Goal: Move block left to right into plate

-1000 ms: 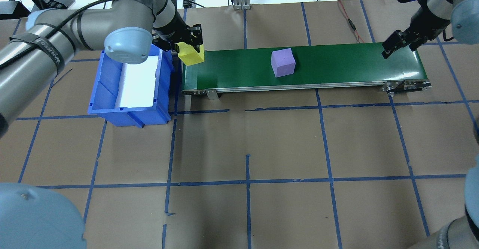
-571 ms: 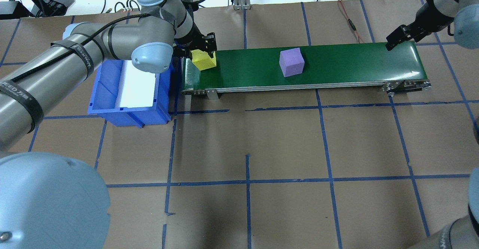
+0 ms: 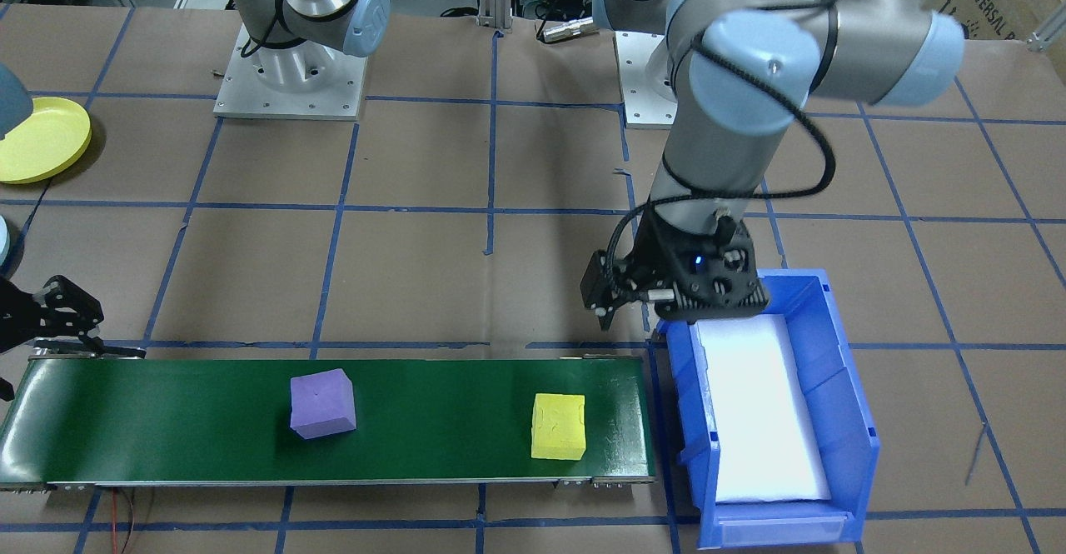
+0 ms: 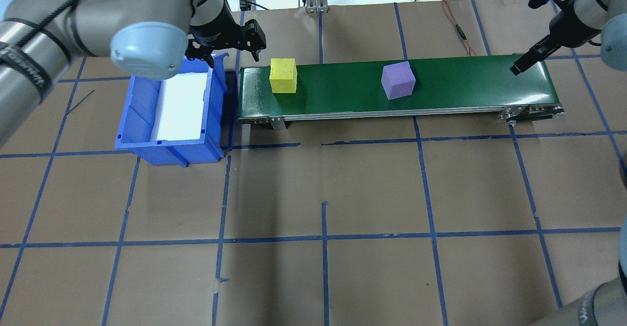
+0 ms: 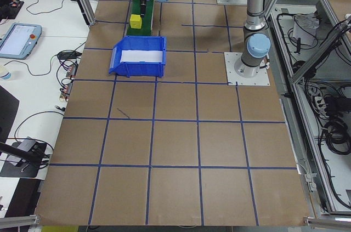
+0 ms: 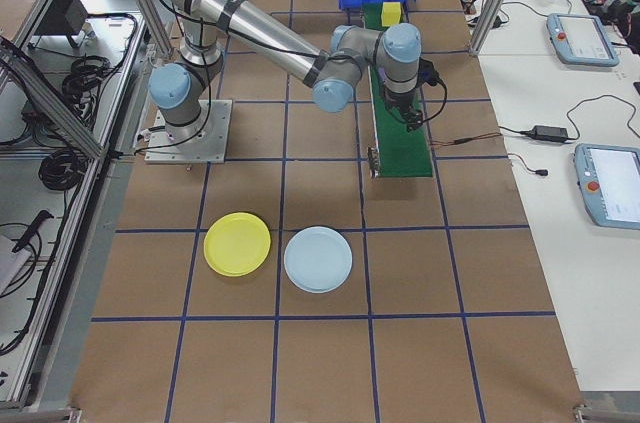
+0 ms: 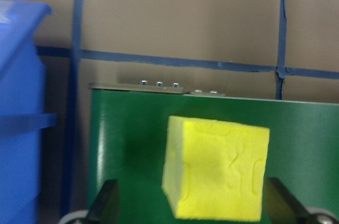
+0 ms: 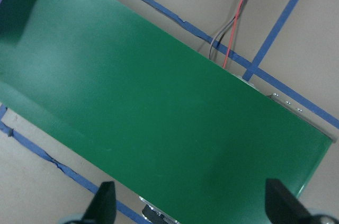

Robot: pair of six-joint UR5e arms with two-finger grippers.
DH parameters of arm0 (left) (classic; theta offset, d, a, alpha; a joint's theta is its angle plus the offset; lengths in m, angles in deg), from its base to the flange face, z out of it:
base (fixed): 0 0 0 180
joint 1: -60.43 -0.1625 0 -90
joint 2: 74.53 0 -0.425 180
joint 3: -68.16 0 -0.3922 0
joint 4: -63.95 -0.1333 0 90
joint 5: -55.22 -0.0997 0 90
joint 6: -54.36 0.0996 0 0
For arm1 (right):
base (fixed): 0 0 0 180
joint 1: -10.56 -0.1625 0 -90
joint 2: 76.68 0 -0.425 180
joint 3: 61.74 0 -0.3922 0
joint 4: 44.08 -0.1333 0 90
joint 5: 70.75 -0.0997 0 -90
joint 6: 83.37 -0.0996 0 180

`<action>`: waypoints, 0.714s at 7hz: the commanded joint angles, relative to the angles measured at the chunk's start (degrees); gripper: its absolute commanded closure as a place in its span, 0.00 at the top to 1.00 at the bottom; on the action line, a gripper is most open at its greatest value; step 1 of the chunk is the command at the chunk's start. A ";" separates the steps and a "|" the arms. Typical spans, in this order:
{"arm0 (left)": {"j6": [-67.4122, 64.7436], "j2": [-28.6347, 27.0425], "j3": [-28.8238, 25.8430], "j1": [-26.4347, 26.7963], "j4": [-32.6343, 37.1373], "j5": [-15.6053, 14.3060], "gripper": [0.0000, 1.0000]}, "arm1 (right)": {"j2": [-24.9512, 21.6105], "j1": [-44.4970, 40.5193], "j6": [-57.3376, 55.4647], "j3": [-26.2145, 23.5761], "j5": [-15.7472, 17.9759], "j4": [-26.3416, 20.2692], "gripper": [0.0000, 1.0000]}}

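Two blocks sit on the green belt (image 4: 465, 83) over the brown, blue-taped table (image 4: 323, 193): yellow block (image 4: 283, 75) nearest the blue bin (image 4: 169, 108), purple block (image 4: 398, 80) mid-belt. Left gripper (image 4: 245, 41) open, empty, beside the bin; right gripper (image 4: 520, 65) open over the belt's far end. Yellow plate (image 6: 236, 244) lies well apart, beside a pale blue plate (image 6: 318, 259).

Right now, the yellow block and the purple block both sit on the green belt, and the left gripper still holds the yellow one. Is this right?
Not quite. Both the yellow block and the purple block do sit on the green belt, but the left gripper does not hold the yellow one. It is open and back by the blue bin, apart from the block. The overhead exterior view shows this.
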 commanded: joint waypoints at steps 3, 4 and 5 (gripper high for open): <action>-0.07 10.76 1.74 0.14 17.04 -3.74 1.00 | 0.78 0.19 32.27 -1.12 -11.84 -3.09 0.98; 1.15 10.77 1.66 0.06 17.04 -4.62 1.00 | 2.61 0.19 40.56 -1.91 -13.42 -3.00 0.96; 1.86 10.85 1.66 -0.03 16.70 -5.67 1.00 | 4.63 0.19 46.47 -1.66 -17.96 -2.66 0.99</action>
